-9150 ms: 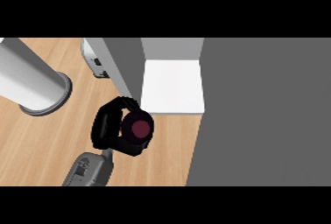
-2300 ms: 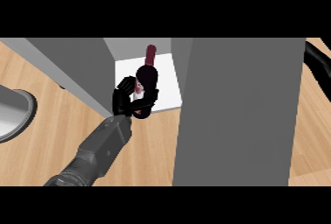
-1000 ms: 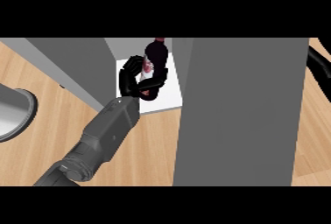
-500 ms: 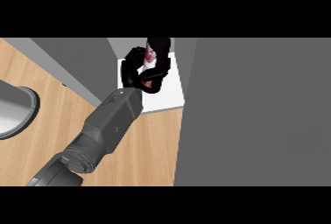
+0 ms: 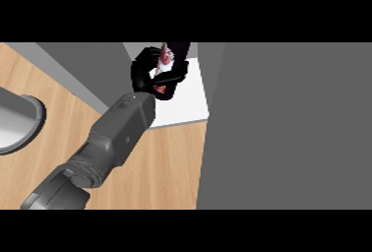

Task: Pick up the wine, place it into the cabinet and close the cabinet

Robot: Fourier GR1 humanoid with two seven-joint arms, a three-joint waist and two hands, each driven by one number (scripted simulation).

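Where our arm stretches toward twelve o'clock, our left hand [image 5: 147, 78] clenched around the wine [image 5: 166, 56] inside the cabinet [image 5: 185, 106].

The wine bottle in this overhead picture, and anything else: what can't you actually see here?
- wine bottle: head view, partly hidden by the curled left hand; its top is cut off by the picture's edge.
- Cabinet interior: only a white shelf and parts of the grey inner walls show; the grey panel covers the rest.
- Right hand: out of view.
- Grey round object: cut off at left.
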